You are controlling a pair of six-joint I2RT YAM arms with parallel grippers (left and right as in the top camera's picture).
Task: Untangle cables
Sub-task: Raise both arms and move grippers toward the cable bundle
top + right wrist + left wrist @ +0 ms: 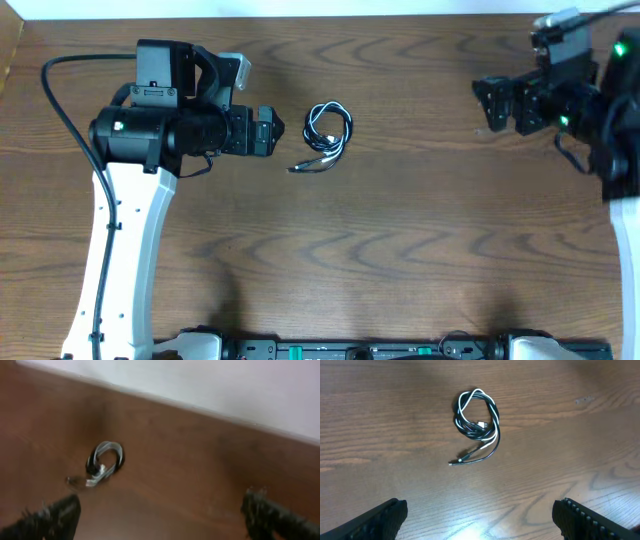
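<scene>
A black cable and a white cable lie wound together in one small coil on the wooden table, with plug ends trailing toward the lower left. My left gripper hovers just left of the coil, open and holding nothing. In the left wrist view the coil sits well ahead of the open left gripper. My right gripper is open and far off to the right of the coil. The blurred right wrist view shows the coil distant at the left, beyond the open right gripper.
The table's far edge meets a pale wall. A thick black arm cable loops at the left beside the left arm. The arm bases and a dark rail run along the front edge.
</scene>
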